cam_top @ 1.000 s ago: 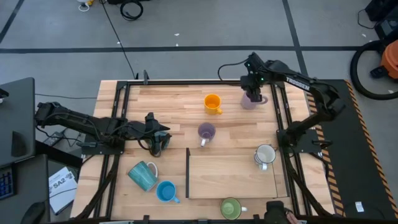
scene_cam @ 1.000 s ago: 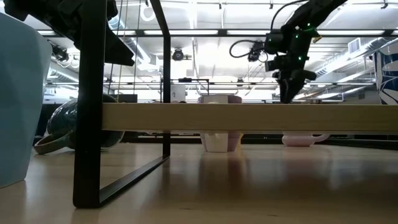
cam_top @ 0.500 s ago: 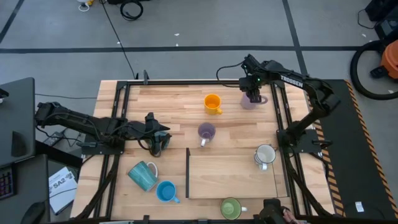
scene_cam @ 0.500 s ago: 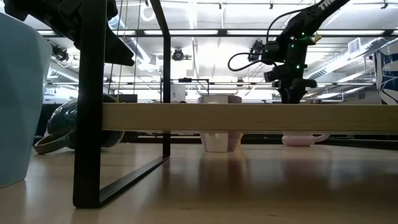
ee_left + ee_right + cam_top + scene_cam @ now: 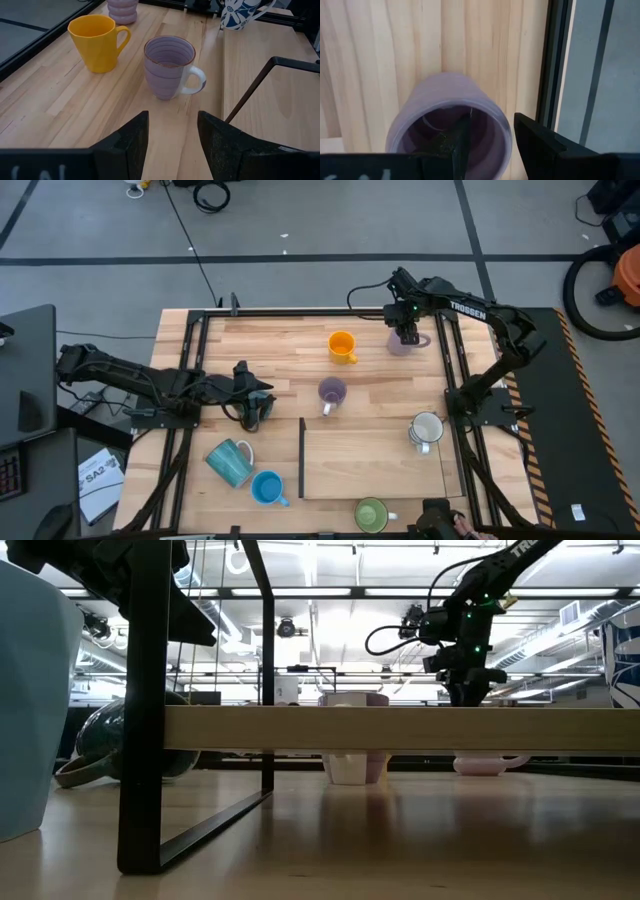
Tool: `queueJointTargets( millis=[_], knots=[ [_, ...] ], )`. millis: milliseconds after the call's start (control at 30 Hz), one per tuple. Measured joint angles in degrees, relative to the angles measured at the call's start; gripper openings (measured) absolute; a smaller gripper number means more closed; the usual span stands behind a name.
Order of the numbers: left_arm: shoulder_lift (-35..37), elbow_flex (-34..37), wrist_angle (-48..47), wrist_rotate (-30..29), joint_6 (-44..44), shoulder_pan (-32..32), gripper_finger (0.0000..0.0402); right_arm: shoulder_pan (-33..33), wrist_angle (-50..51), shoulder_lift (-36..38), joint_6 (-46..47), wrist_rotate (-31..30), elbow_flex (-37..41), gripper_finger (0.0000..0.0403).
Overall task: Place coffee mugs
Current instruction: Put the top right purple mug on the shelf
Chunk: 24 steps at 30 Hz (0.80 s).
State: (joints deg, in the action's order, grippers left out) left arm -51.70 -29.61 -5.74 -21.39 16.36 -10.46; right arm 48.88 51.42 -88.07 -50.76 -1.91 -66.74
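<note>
Right wrist view shows our right claw (image 5: 487,145) open astride the rim of the pale purple mug (image 5: 451,122) at the bench's far right, so next we close and lift.

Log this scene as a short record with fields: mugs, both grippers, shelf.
right gripper: open, over the far purple mug, one finger inside its rim
left gripper: open, raised at the table's left side
centre: orange mug, striped purple mug
near left: teal mug, blue mug
shelf: white-and-blue mug on top
</note>
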Motion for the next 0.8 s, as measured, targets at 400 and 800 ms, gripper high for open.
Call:
queueJointTargets(
  millis=[400, 800],
  knots=[
    [0.0, 0.0, 0.0, 0.0, 0.0, 0.0, 0.0176, 0.0, 0.3, 0.0, 0.0, 2.6, 0.0, 0.0157],
    [0.0, 0.0, 0.0, 0.0, 0.0, 0.0, 0.0176, 0.0, 1.5, 0.0, 0.0, 4.4, 2.9, 0.0158]
  ],
)
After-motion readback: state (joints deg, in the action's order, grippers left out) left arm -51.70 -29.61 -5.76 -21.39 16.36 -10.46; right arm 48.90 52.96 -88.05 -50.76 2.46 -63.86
